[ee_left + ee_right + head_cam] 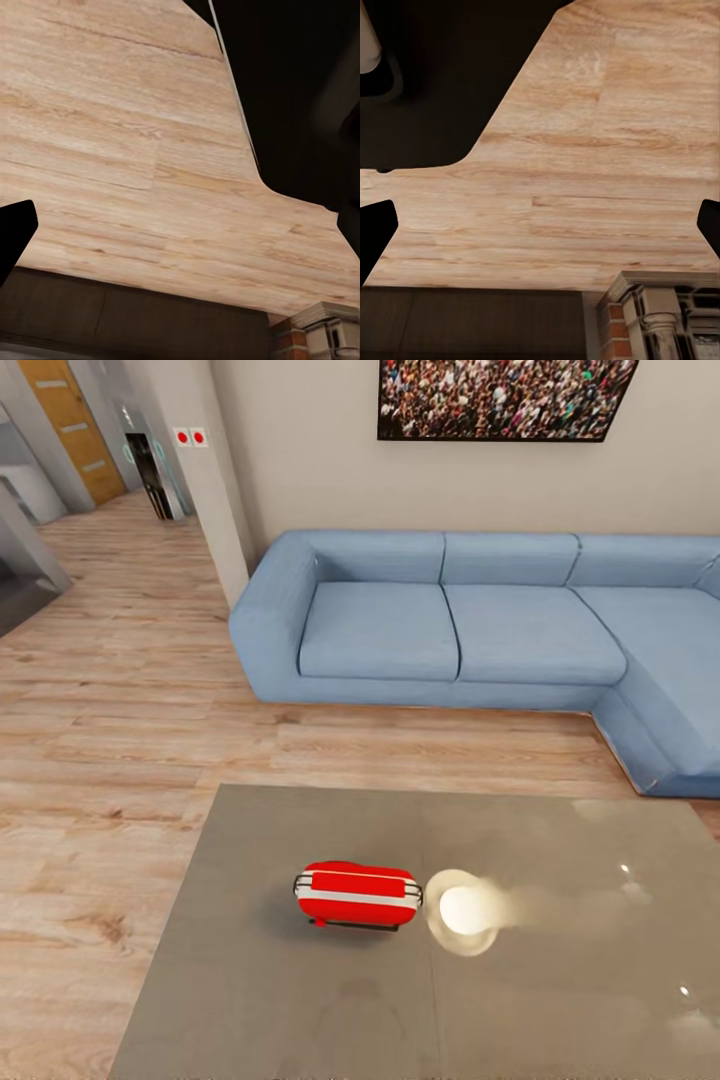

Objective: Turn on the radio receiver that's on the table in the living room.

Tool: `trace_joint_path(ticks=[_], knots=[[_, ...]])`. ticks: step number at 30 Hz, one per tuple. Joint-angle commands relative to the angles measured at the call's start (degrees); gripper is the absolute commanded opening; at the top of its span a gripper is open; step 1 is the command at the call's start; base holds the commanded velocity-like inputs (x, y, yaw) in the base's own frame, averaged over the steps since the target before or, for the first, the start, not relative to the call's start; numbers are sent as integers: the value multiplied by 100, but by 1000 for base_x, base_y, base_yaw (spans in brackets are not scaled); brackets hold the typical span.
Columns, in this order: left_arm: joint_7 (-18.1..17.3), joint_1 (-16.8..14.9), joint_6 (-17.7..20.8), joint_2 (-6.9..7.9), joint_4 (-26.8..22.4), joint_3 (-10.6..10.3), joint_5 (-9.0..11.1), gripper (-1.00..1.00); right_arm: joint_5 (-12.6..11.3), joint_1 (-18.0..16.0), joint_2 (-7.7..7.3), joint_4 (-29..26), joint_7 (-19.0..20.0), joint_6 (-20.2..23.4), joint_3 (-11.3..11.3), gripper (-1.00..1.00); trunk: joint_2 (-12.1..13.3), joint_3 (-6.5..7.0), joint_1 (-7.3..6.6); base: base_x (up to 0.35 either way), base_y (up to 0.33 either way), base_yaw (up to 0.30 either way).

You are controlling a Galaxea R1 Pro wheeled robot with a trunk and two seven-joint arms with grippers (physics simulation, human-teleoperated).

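On glossy table [250, 980] — near edge cut off, red radio receiver [357, 895], glare beside

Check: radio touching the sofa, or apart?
Apart. In the head view the radio receiver sits on the table, and a strip of wood floor lies between the table's far edge and the sofa.
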Motion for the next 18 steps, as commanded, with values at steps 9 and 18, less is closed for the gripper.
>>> trace_joint_path(ticks=[9,18], knots=[[-2,-1,0,0,0,0,1,100,0,0,-1,0,0,0,0,100,0,-84,0,0,0,0],[0,-1,0,0,0,1,0,100,0,0,-5,0,-2,0,0,100,0,-168,0,0,0,0]])
